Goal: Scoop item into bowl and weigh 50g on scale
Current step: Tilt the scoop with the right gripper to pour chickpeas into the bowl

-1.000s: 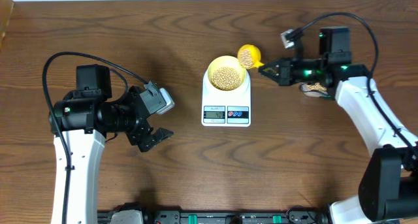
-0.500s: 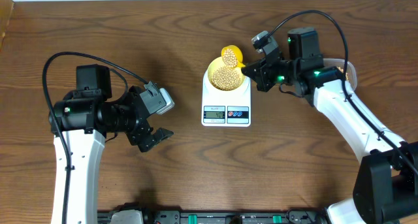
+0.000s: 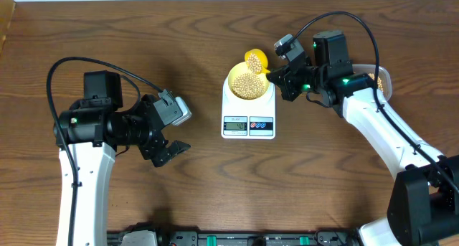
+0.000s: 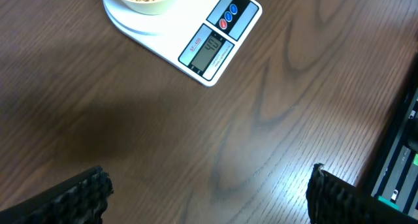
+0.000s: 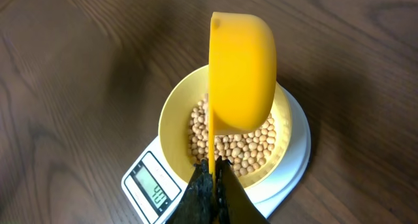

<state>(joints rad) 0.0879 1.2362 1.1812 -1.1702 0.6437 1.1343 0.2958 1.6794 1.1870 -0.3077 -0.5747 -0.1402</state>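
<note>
Having swung in, the right tool (image 5: 213,177) clamps the scoop (image 5: 243,74) tipped over the bowl (image 5: 171,116).

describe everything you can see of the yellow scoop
The yellow scoop looks like smooth bright plastic: a round cup on a thin flat handle. It is tipped on its side over the bowl of beans, its rounded back facing the right wrist camera. The right gripper is shut on the handle, seen edge-on. Nothing else clearly touches it; it still holds some beans.
</note>
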